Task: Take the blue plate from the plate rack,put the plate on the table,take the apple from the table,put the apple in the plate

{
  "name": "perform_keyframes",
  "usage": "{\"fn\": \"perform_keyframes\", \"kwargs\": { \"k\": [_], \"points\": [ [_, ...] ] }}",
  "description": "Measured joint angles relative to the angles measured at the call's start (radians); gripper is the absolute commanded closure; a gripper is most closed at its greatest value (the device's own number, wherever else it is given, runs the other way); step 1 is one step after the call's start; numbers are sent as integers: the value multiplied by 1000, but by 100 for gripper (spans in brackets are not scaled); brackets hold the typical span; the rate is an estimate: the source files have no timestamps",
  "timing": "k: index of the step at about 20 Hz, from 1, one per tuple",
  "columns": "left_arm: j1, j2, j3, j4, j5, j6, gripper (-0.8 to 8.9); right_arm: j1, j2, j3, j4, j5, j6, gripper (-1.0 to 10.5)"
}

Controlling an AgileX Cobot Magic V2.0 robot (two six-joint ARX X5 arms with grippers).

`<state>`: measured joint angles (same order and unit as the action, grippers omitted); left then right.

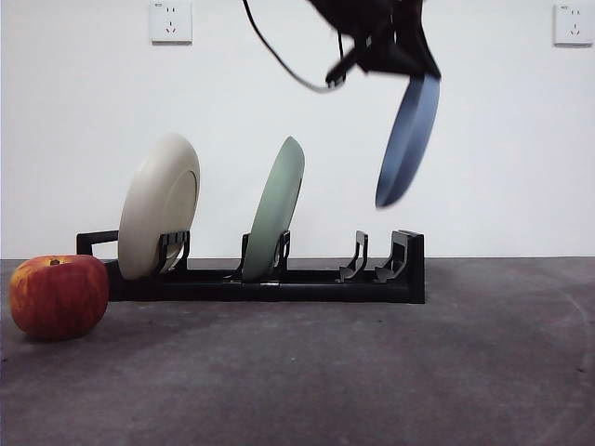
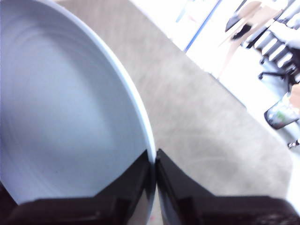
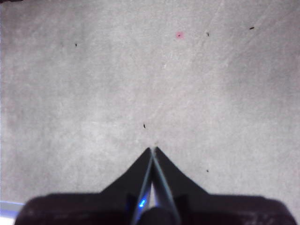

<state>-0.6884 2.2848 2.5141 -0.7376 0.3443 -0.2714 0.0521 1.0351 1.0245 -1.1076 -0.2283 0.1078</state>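
Note:
My left gripper [image 1: 409, 67] is shut on the rim of the blue plate [image 1: 407, 141] and holds it on edge in the air above the right end of the plate rack [image 1: 279, 279]. The left wrist view shows the plate's face [image 2: 65, 112] with my jaws pinching its rim [image 2: 153, 161]. The apple [image 1: 58, 295] sits on the table [image 1: 372, 372] at the far left, beside the rack's left end. My right gripper [image 3: 153, 151] is shut and empty over bare table [image 3: 140, 70].
A cream-white plate [image 1: 158, 206] and a pale green plate [image 1: 275, 206] stand in the rack's left and middle slots. The rack's two right slots are empty. A black cable [image 1: 279, 56] hangs from the arm. Office chairs [image 2: 276, 42] stand beyond the table's edge.

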Motion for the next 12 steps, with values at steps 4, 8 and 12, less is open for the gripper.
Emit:
{"fn": "perform_keyframes", "kwargs": {
  "k": [4, 8, 12],
  "points": [
    [-12, 0, 197, -210, 0, 31, 822, 0, 0, 0, -1, 0, 0, 946],
    [-44, 0, 351, -521, -34, 180, 822, 0, 0, 0, -1, 0, 0, 946],
    [-84, -7, 367, -593, -79, 257, 822, 0, 1, 0, -6, 0, 0, 946]
  ]
}}
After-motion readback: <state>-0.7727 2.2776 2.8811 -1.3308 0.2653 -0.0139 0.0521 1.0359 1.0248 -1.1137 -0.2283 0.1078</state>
